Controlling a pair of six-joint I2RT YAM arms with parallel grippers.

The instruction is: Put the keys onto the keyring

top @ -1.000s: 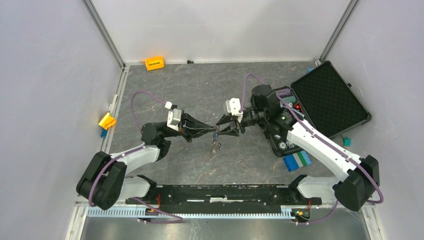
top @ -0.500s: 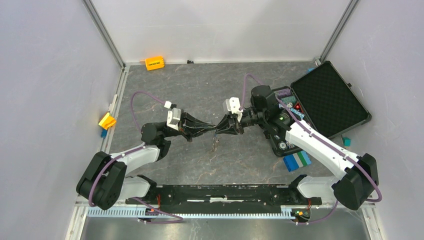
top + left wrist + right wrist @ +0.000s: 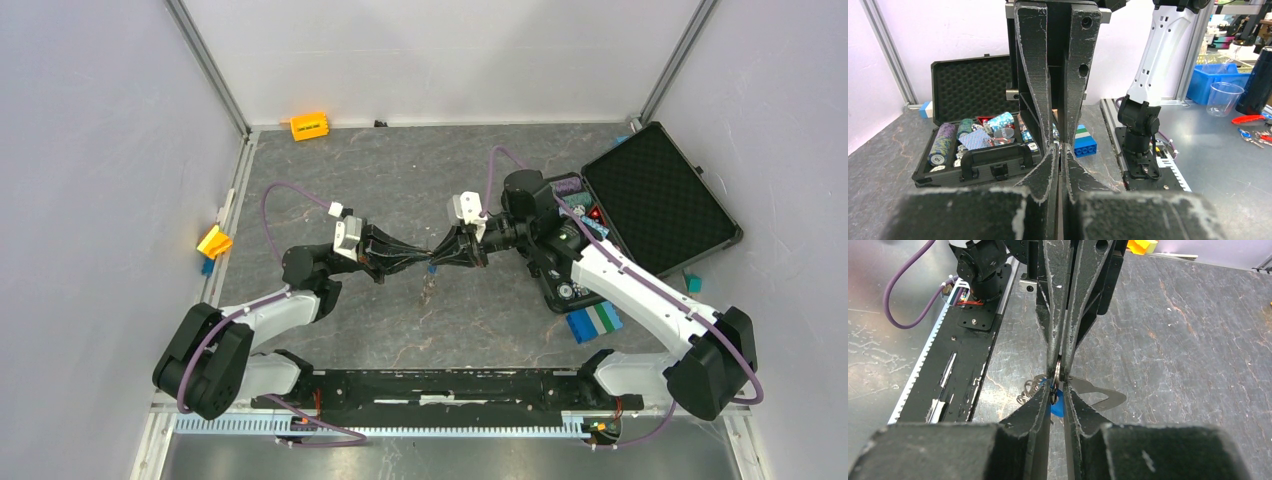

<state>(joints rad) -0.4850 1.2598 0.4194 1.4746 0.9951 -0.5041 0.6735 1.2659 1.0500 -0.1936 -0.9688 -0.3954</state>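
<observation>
Right gripper has narrowed around the blue-tagged key, grip unclear; left gripper pinches its loop shut. Handover seems underway; threading onto the keyring needs careful alignment.

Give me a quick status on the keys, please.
Left gripper shut, pinching a metal ring; right gripper shut on blue-tagged key. Keyring beneath them. Nothing blocking.

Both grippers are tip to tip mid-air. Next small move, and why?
Probably ease the left gripper open: it is shut on the small metal ring, the right gripper looks clamped on the attached blue-tagged key, and the keyring hangs in the air from the gripper tips.
</observation>
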